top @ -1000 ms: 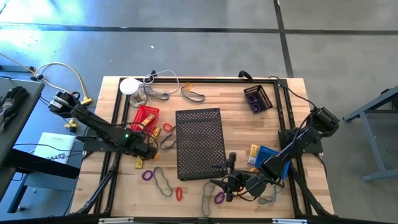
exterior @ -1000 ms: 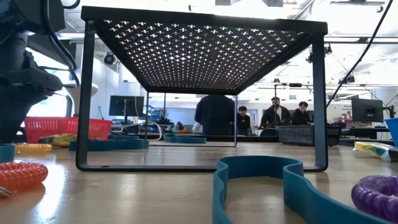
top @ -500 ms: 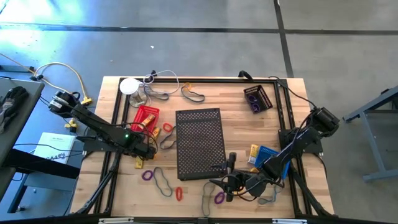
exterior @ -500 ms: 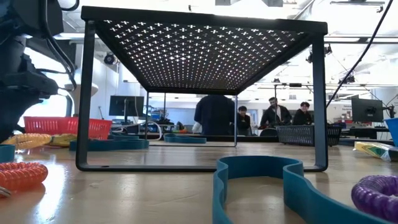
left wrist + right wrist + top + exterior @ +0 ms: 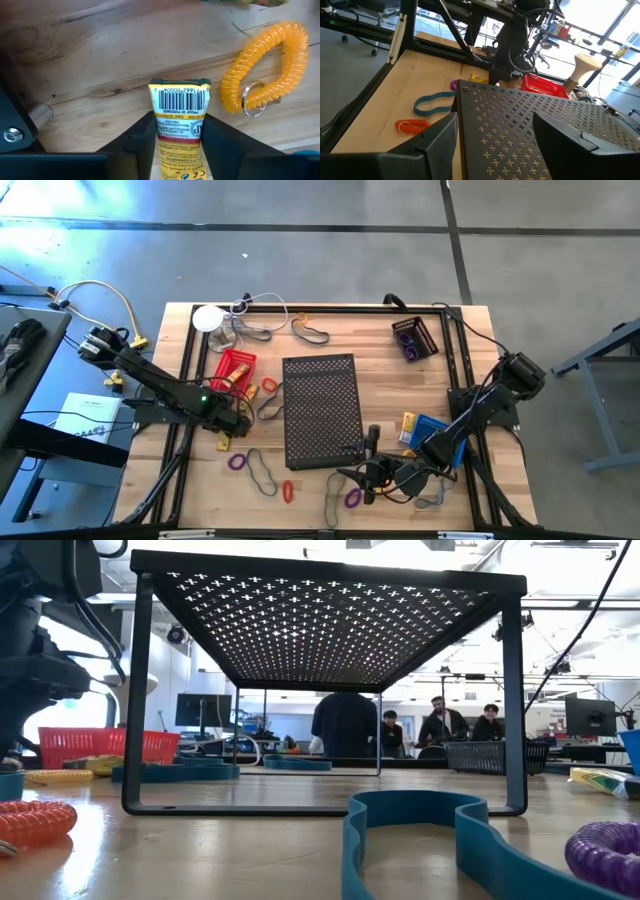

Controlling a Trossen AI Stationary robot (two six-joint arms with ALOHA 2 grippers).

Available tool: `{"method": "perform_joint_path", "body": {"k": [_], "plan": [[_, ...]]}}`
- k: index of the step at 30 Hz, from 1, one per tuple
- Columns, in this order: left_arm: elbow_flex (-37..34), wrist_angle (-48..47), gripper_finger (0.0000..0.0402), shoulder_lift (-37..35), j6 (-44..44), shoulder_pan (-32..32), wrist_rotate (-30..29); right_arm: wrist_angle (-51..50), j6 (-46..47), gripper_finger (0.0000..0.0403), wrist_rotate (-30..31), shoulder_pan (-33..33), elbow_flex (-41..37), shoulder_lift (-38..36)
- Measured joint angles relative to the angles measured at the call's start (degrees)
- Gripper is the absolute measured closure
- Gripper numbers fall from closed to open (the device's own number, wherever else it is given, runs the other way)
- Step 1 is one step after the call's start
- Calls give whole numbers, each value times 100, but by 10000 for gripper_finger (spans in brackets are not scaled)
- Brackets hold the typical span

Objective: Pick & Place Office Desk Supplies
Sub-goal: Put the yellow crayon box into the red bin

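My left gripper [image 5: 240, 423] is down at the table left of the black perforated shelf [image 5: 320, 410] and is shut on a small yellow packet with a barcode [image 5: 179, 100]. A yellow coil loop with a key ring [image 5: 267, 70] lies on the wood just beyond it. My right gripper [image 5: 367, 452] hangs open at the shelf's near right corner, its fingers wide apart over the shelf top [image 5: 520, 135]. Purple [image 5: 237, 462], red [image 5: 288, 491] and orange [image 5: 268, 386] loops and a grey band [image 5: 263, 471] lie flat on the table. My left gripper [image 5: 180, 127] pinches the yellow packet between its two fingers [image 5: 142, 137], one on each long side. The fingers lie along the packet, and its barcode end [image 5: 179, 92] sticks out past them. I cannot tell whether the packet rests on the wood or is lifted.
A red basket [image 5: 233, 370] stands left of the shelf and a black basket [image 5: 414, 338] holding purple loops at the far right. A blue basket [image 5: 428, 430] and a yellow block [image 5: 408, 423] lie right of the shelf. The white disc with cords [image 5: 207, 317] sits far left.
In the low view my left arm has shifted slightly, and the yellow thing beside it rose a little and came back down. The high view shows no shift.
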Motion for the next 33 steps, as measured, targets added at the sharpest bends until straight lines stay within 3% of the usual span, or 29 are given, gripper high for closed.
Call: {"method": "perform_joint_path", "body": {"k": [11,20,27,33], "plan": [[6,9,289,-82,410,238,480,2,0,156,1,0,0,0],[573,15,290,-793,1515,932,99,0,-4,156,1,-6,0,1],[1098,-285,290,-1245,2889,1960,-193,1,-11,156,12,-77,-1,2],[1152,-464,290,-1335,3765,3187,-272,0,-2,156,3,-122,0,2]]}}
